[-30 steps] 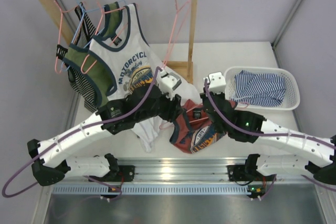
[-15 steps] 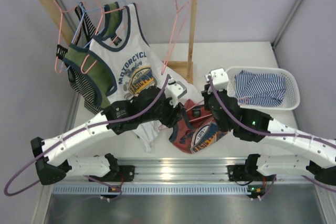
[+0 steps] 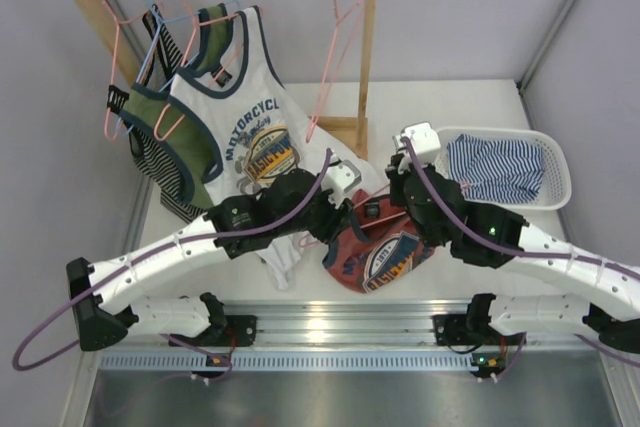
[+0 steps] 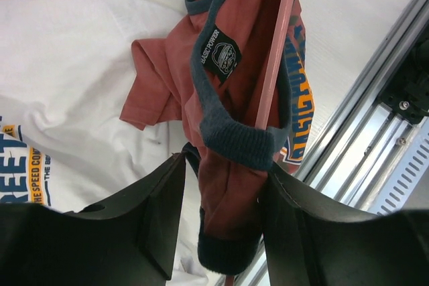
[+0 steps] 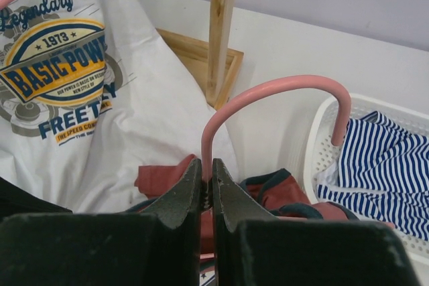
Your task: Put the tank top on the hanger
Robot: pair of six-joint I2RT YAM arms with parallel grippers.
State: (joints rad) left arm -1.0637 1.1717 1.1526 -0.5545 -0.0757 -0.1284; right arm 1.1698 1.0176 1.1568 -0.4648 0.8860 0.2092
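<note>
**Tank top part-threaded, hanger pinched at the neck**

Right jaws closed narrow on the hanger (image 5: 275, 87), just below its hook, hook end up. Left jaws part-way apart and filled with bunched cloth: they are open around the tank top (image 4: 231, 132) at a navy-trimmed shoulder, not yet gripping it. The pink wire runs between them too. The top hangs between the two arms, over the middle of the counter (image 3: 450, 107) towards its near edge. One strap is looped over the wire. I cannot tell about the other shoulder.

Risks, as I judge them:
- If the left jaws close on wire and cloth together, any pull drags the hanger against the right pinch. Thin wire could twist or slip out.
- Letting go early could let the strap slide off the wire's end.
- The white printed top (image 3: 250, 117) hangs close by on the left and could snag
</note>
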